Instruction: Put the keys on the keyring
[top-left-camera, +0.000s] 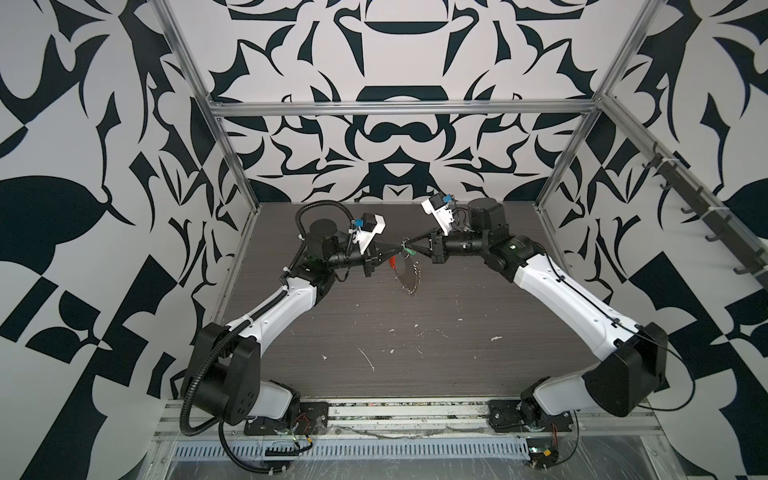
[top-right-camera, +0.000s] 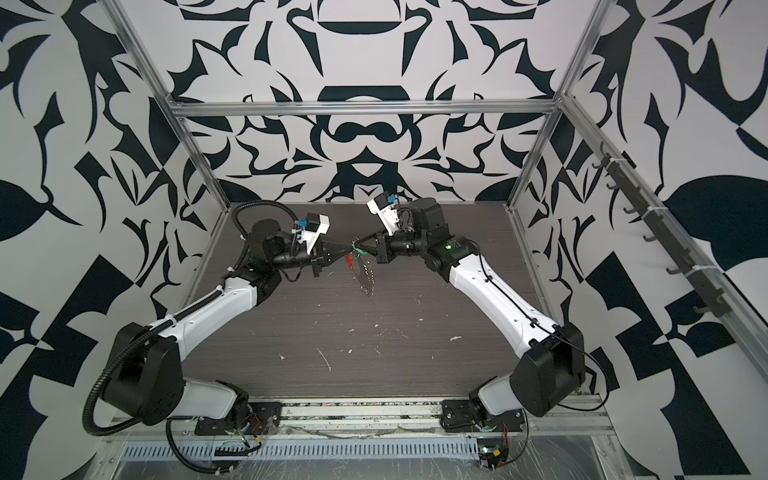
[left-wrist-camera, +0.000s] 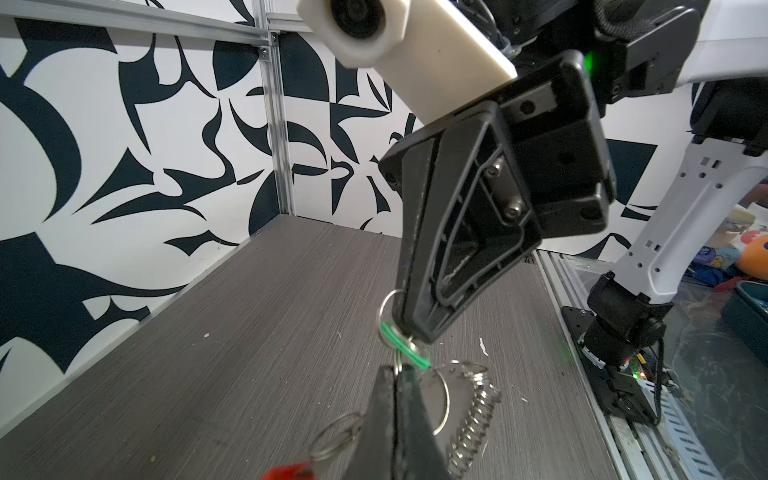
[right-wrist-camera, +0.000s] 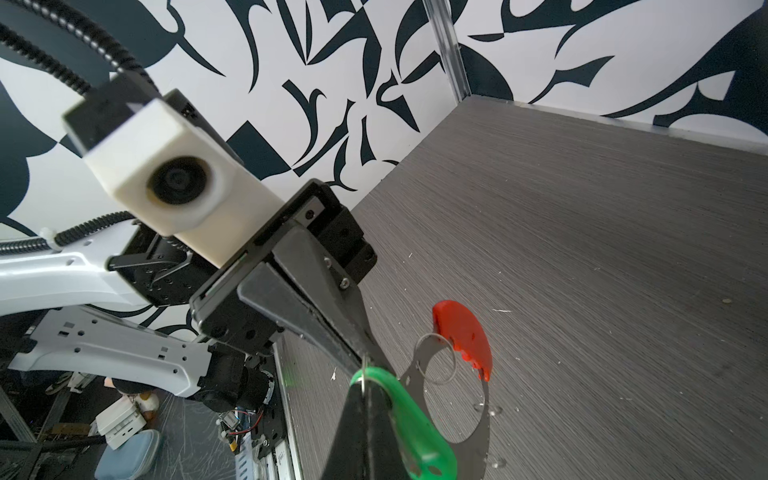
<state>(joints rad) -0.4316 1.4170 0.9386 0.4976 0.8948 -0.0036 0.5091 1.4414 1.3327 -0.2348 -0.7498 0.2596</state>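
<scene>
Right pincer (right-wrist-camera: 365, 401) clenched tight on the keys (right-wrist-camera: 409, 424), green tag poking out beside its tips; left pincer (right-wrist-camera: 366, 352) tip to tip against it, clamped on the keyring (right-wrist-camera: 484, 415), dangling below, clear of the table (right-wrist-camera: 582, 249).

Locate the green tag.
In both top views the green tag is mid-air over the table, back of centre, pinched by the right gripper tip to tip with the left gripper, keyring hanging below.
</scene>
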